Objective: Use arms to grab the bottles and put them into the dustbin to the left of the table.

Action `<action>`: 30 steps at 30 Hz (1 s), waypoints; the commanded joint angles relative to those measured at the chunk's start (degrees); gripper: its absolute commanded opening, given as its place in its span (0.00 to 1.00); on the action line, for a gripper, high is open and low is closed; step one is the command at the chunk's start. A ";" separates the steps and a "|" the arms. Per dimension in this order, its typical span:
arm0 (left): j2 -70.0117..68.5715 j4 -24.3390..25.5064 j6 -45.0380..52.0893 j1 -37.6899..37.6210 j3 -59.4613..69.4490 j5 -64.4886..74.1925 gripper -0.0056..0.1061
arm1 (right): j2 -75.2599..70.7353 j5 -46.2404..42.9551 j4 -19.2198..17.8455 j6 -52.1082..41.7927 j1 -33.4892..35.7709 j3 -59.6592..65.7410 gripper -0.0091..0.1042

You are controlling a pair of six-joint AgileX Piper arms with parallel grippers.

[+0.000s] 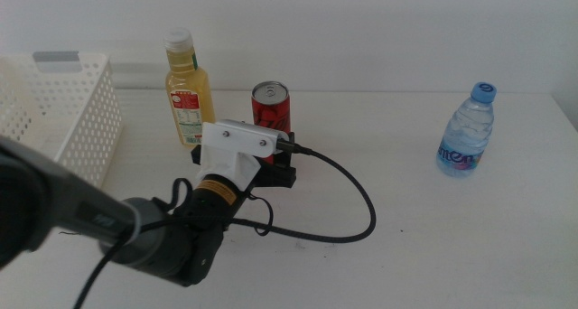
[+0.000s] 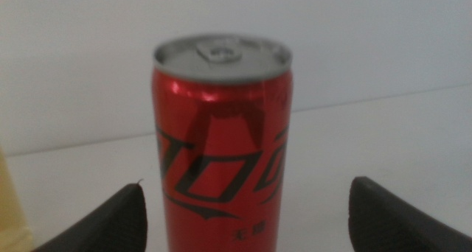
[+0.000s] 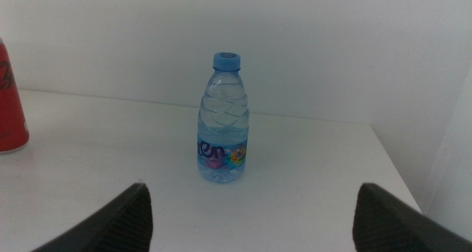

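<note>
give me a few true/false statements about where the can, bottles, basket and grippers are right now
1. The left gripper is open with the red can centred between its jaws. True.
2. The can is lying on its side. False: it stands upright on the table.
3. The yellow bottle is already in the basket. False: it stands on the table between basket and can.
4. The water bottle stands upright, ahead of the open right gripper and not held. True.
5. The water bottle has a white cap. False: its cap is blue.
</note>
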 commanded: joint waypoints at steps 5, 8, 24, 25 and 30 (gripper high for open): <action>5.56 -1.41 -0.82 0.08 -6.22 0.23 0.89 | -0.28 -0.51 -0.51 -0.17 -0.16 0.16 0.80; 7.77 -2.98 -0.66 0.08 -8.92 0.23 0.89 | -0.28 -0.51 -0.51 -0.17 -0.16 0.16 0.80; 12.80 -1.99 0.91 1.81 -15.94 1.90 0.87 | -0.28 -0.51 -0.51 -0.17 -0.16 0.16 0.80; 12.80 -1.82 1.77 1.81 -15.94 1.90 0.85 | -0.28 -0.51 -0.51 -0.17 -0.16 0.16 0.80; 12.80 0.99 6.94 1.81 -15.94 2.37 0.61 | -0.28 -0.51 -0.51 -0.17 -0.16 0.16 0.80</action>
